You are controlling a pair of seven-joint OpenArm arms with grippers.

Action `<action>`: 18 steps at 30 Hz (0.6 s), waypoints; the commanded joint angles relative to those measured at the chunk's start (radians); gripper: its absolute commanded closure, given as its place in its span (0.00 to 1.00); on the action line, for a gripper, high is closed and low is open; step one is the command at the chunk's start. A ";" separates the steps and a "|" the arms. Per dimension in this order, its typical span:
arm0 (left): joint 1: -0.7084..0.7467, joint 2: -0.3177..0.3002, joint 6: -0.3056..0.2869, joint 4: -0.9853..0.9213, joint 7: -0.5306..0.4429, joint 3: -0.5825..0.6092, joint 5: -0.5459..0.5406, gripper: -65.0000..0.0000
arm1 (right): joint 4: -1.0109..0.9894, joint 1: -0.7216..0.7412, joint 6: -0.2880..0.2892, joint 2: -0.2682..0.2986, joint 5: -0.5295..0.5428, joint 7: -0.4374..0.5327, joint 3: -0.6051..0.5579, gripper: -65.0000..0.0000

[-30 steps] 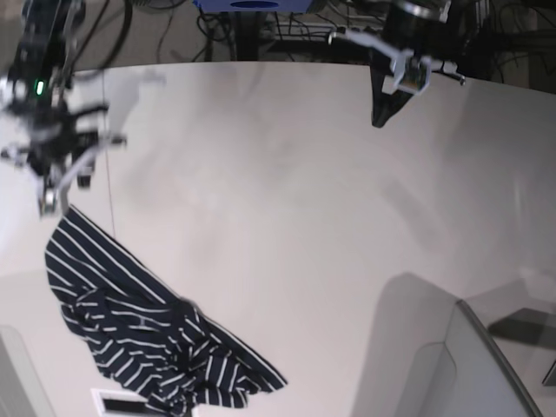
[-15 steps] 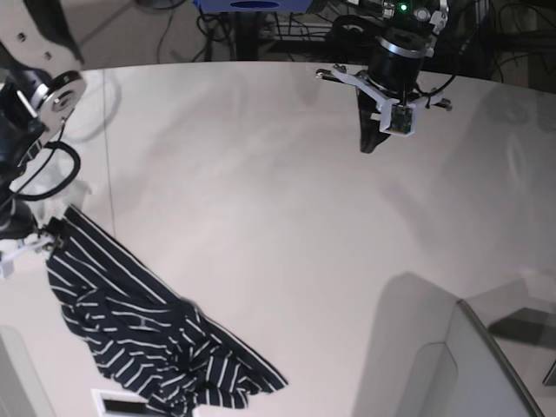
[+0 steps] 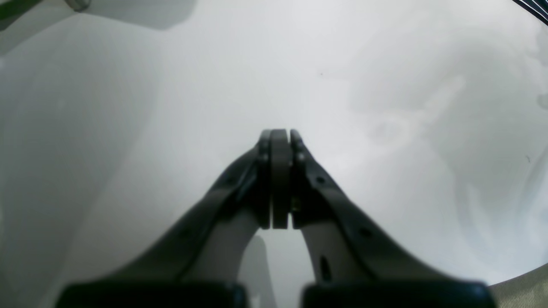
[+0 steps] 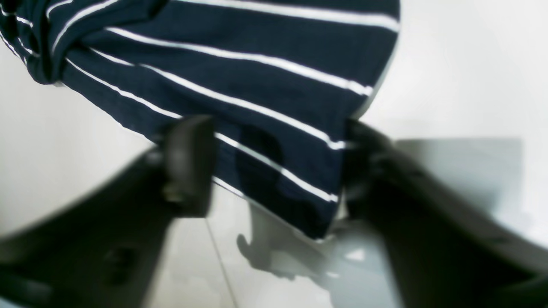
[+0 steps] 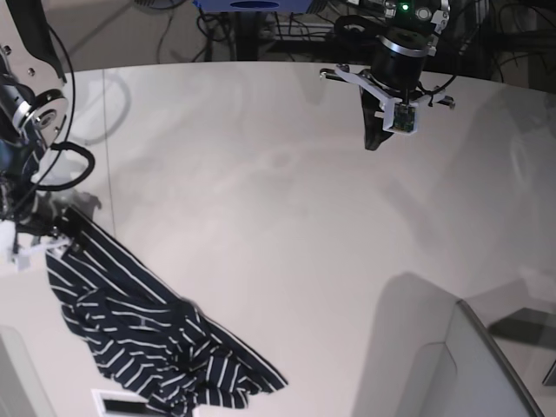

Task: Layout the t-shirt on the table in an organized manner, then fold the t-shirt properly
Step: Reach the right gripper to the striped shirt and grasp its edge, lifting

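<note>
The dark navy striped t-shirt lies crumpled at the front left of the off-white table, with one corner stretched up to the left. My right gripper is at that corner. In the right wrist view it is open, its fingers on either side of the striped corner. My left gripper hangs over the far right of the table, shut and empty. In the left wrist view its jaws are pressed together over bare tabletop. A sliver of the shirt shows at the top right.
A grey angular object rises at the front right. A small white piece with a dark slot lies by the shirt's front edge. A thin dark seam runs down the table's left side. Cables and a blue object sit behind the far edge.
My right arm has come down and to the left onto the shirt's upper corner, its gripper open around it. The left gripper shifted slightly left and stayed shut. The shirt has barely moved.
</note>
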 commanded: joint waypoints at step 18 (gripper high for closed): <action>-0.023 -0.006 0.002 -0.013 -0.020 -0.001 -0.001 1.00 | 0.409 -0.220 0.152 -0.189 -0.015 -0.410 -0.009 1.00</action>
